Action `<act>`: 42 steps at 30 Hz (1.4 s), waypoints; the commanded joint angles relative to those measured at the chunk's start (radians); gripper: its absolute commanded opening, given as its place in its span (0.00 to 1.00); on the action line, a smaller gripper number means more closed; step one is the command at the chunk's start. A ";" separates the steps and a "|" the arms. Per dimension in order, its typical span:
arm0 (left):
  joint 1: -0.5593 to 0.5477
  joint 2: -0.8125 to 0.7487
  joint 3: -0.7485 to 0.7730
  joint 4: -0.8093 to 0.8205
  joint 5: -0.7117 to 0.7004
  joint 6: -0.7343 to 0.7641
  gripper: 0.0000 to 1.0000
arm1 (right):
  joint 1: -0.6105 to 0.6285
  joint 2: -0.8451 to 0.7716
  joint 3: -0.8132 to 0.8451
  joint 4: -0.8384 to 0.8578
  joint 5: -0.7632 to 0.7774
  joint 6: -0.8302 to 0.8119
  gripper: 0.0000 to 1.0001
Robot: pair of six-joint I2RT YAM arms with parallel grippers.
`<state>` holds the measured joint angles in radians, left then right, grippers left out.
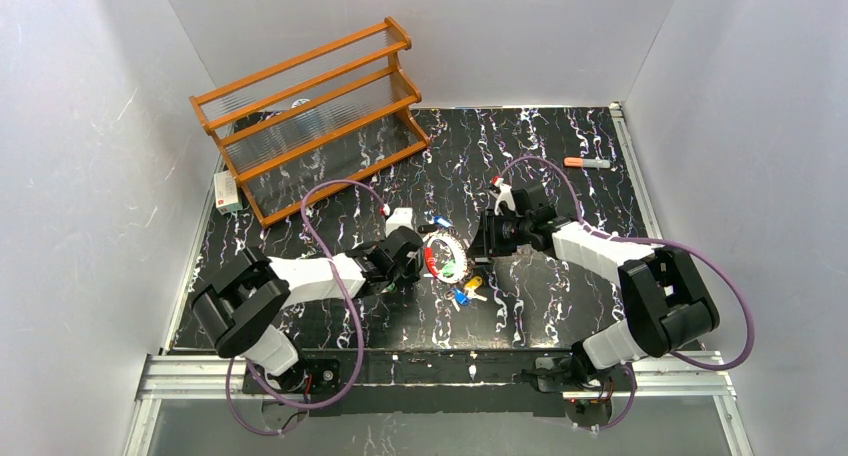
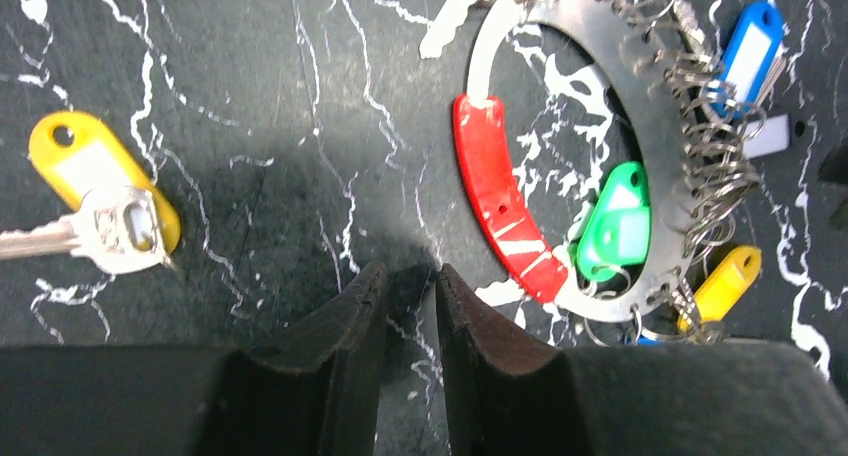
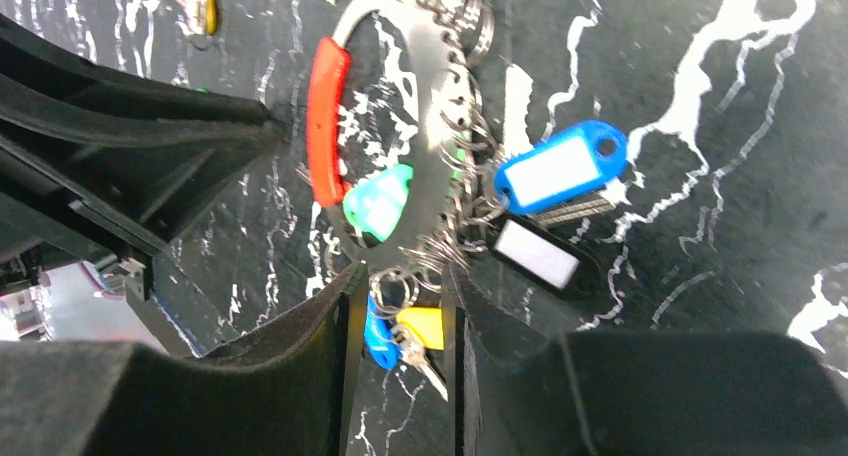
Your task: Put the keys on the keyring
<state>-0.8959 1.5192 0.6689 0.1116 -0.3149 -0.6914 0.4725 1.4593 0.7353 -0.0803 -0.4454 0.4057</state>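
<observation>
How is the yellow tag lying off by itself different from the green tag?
The yellow tag lies on the table, away from the keyring; the green tag sits inside the ring's loop. A silver key overlaps the yellow tag; the green tag shows no key. Both are plastic, with a pale label window.

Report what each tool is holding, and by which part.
Left tool: nothing, only bare table shows in its gap. Right tool: nothing; the keyring's blue tag and yellow tag lie on the table beyond its gap.

Black-and-white arms [image 1: 310, 269], purple cables [image 1: 341, 183]
</observation>
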 commanded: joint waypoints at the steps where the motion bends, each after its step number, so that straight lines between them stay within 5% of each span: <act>1: 0.033 0.079 0.027 0.007 0.024 0.017 0.24 | -0.020 0.000 -0.036 -0.010 0.007 -0.017 0.42; 8: 0.086 0.188 0.108 0.031 0.072 0.070 0.22 | -0.042 0.004 -0.076 0.072 -0.039 -0.028 0.59; 14: 0.123 0.289 0.179 0.061 0.152 0.088 0.20 | -0.050 0.050 -0.060 0.126 -0.074 -0.052 0.58; 17: 0.130 0.329 0.223 0.064 0.176 0.097 0.19 | -0.049 0.093 -0.047 0.128 -0.106 -0.057 0.50; 23: 0.133 0.383 0.310 0.060 0.223 0.120 0.20 | -0.050 0.133 -0.037 0.131 -0.256 -0.030 0.17; 25: 0.133 0.391 0.323 0.060 0.233 0.126 0.20 | -0.050 0.105 -0.041 0.135 -0.299 -0.019 0.15; 27: 0.133 0.388 0.331 0.057 0.237 0.132 0.21 | -0.050 0.061 -0.043 0.136 -0.316 -0.013 0.16; 30: 0.132 0.374 0.334 0.042 0.236 0.144 0.22 | -0.049 -0.020 -0.043 0.117 -0.261 -0.008 0.42; 34: 0.134 0.334 0.321 0.015 0.226 0.157 0.23 | -0.050 -0.064 -0.036 0.067 -0.154 -0.037 0.58; 38: 0.134 0.269 0.283 -0.012 0.208 0.165 0.23 | -0.050 -0.061 -0.028 0.023 -0.135 -0.060 0.59; 42: 0.134 0.167 0.207 -0.014 0.210 0.158 0.24 | -0.048 -0.039 -0.032 0.037 -0.175 -0.065 0.48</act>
<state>-0.7620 1.7992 0.9493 0.1989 -0.0971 -0.5476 0.4255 1.4033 0.6792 -0.0292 -0.6052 0.3614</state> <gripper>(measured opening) 0.232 0.527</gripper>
